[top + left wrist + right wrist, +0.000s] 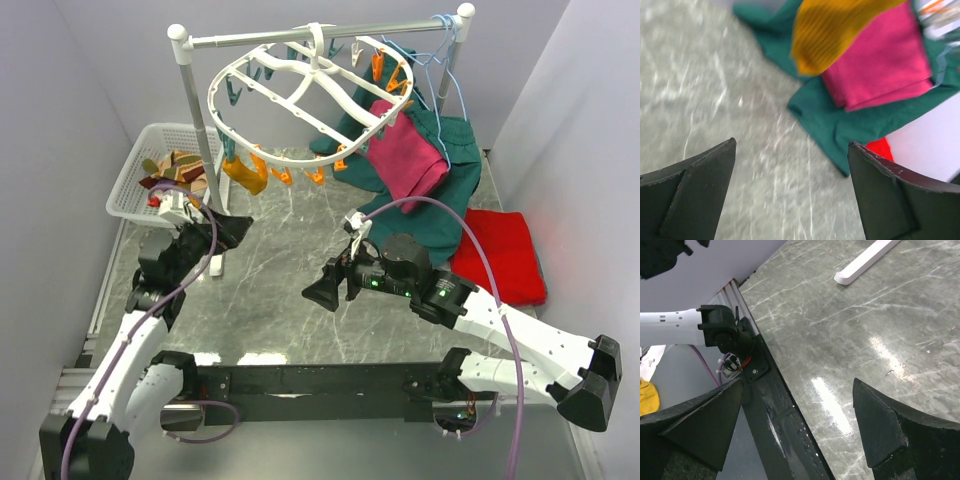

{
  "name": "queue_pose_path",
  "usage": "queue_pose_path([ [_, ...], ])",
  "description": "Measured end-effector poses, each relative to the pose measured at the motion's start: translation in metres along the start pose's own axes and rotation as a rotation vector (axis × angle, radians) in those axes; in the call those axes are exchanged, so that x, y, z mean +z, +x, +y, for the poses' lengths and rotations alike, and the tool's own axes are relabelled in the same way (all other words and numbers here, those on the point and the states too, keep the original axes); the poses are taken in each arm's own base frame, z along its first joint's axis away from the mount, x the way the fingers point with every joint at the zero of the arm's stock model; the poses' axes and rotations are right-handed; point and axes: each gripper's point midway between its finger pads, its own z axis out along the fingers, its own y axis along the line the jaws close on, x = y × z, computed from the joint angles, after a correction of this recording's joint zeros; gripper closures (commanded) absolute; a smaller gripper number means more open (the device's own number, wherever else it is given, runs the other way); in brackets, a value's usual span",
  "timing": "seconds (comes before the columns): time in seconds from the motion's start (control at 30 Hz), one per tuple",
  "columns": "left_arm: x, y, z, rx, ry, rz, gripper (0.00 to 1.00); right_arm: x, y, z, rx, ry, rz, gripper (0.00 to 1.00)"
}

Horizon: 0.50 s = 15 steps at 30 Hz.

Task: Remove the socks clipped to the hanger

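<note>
The white oval hanger (300,95) hangs from the rack's pole, with orange and teal clips round its rim. One mustard sock (246,172) hangs from a clip at its near left edge; it also shows in the left wrist view (835,35). Several striped socks (178,168) lie in the white basket (135,175). My left gripper (238,230) is open and empty, below and just left of the mustard sock (792,190). My right gripper (322,290) is open and empty, well above the table's middle (797,425).
The white pole rack (195,110) stands at the back, its foot (865,262) on the table. A magenta garment (405,155) and dark green clothes (455,195) hang at the right on pale blue wire hangers (440,60). A red cloth (500,255) lies at the right.
</note>
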Motion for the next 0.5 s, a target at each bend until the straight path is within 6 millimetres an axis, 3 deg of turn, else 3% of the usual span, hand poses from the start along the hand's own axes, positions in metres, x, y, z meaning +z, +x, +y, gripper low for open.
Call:
queue_pose_path([
  [0.27, -0.015, -0.057, -0.046, 0.105, 0.156, -0.267, 0.19, 0.002, 0.002, 0.000, 0.015, 0.001, 0.007, 0.00],
  [0.4, -0.007, -0.068, -0.053, 0.112, 0.201, -0.305, 0.34, 0.002, 0.002, 0.000, 0.023, 0.000, 0.008, 0.00],
  [0.43, -0.004, -0.068, -0.053, 0.108, 0.205, -0.302, 0.42, 0.002, 0.002, 0.000, 0.024, -0.001, 0.007, 0.00],
  [0.5, 0.004, -0.066, -0.049, 0.097, 0.202, -0.290, 0.46, 0.002, 0.002, 0.000, 0.025, 0.000, 0.007, 0.00],
])
